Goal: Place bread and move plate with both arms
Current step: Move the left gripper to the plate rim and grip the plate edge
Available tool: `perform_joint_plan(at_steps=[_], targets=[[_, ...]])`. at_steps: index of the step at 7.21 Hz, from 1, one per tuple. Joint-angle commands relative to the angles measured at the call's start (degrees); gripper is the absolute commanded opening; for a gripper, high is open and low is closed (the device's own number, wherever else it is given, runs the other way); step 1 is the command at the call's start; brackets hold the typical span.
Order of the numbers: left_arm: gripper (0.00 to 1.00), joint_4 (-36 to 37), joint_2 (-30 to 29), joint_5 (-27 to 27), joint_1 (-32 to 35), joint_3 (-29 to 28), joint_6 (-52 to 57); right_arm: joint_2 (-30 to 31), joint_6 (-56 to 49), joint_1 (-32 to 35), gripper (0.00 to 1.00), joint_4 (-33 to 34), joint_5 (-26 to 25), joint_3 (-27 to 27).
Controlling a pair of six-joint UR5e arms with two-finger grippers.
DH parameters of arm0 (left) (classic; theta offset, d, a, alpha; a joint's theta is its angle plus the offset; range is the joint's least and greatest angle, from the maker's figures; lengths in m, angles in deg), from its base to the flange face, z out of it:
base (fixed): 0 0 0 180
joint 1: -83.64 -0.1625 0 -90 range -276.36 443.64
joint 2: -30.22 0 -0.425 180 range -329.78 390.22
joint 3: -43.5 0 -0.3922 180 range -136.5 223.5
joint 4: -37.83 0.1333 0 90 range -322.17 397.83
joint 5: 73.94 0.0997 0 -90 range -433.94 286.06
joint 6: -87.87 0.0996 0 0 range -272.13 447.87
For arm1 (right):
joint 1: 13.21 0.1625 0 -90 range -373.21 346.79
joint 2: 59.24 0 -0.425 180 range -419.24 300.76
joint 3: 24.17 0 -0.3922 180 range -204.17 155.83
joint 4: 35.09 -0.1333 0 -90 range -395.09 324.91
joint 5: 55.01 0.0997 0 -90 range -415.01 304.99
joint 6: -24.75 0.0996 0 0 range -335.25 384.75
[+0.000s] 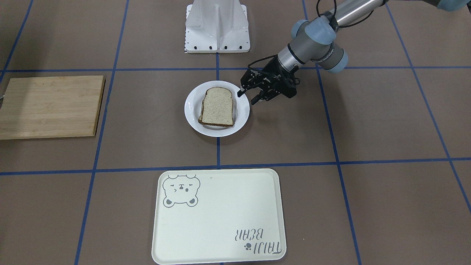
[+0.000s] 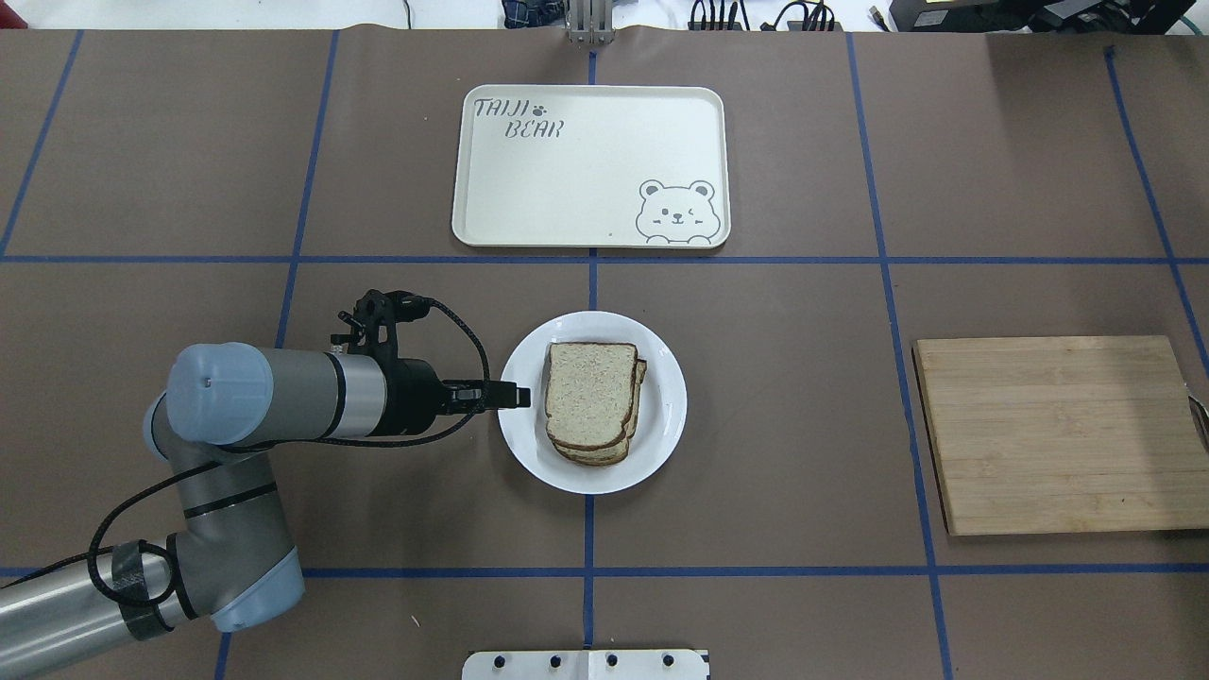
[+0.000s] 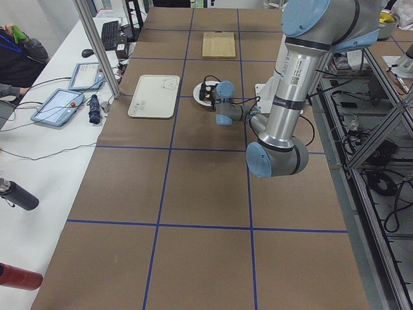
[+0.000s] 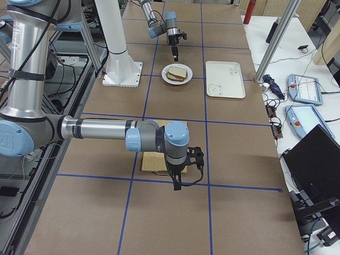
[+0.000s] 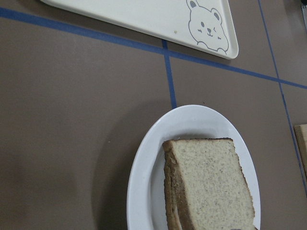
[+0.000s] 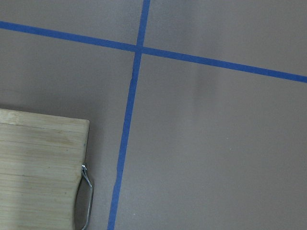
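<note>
The bread (image 1: 218,106) (image 2: 590,392) (image 5: 213,184) is a plain slice with a dark crust, lying on top of a stack of other slices on the round white plate (image 1: 191,110) (image 2: 666,397) (image 5: 144,182) at the table's middle. My left gripper (image 1: 247,97) (image 2: 515,395) slants down and points at the plate's rim on the robot's left side. Its fingers stand apart, open, with nothing between them. My right gripper (image 4: 177,185) shows only in the exterior right view, hanging just past the wooden board's near end. I cannot tell whether it is open or shut.
A cream tray (image 1: 220,217) (image 2: 586,170) with a bear drawing lies beyond the plate, away from the robot. A wooden cutting board (image 1: 49,106) (image 2: 1058,434) (image 6: 38,167) with a metal handle sits to the robot's right. The robot's white base (image 1: 217,25) stands behind the plate.
</note>
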Motion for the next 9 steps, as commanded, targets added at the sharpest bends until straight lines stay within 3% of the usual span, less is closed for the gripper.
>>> perform_joint_plan(at_steps=[1, 3, 5, 7, 9], targets=[[0.62, -0.1, 0.3, 0.1, -0.1, -0.5, -0.5, -0.2, 0.1, 0.0, 1.00, 0.0, 0.0, 0.1], [0.59, -0.2, 0.2, 0.1, -0.1, -2.0, -0.5, -0.3, 0.2, 0.0, 1.00, 0.0, 0.3, 0.1], [0.56, -5.6, -0.4, 0.1, -0.3, -6.0, -0.7, -0.4, 0.3, 0.0, 1.00, 0.0, 0.8, 0.2], [0.47, -8.2, -1.7, 0.1, -1.1, -7.5, -4.3, -0.4, 0.3, 0.0, 1.00, -0.1, 0.8, 0.2], [0.23, -9.9, -2.0, 0.1, -2.6, -7.3, -6.6, -0.4, 0.3, 0.0, 1.00, -0.1, 0.8, 0.2]])
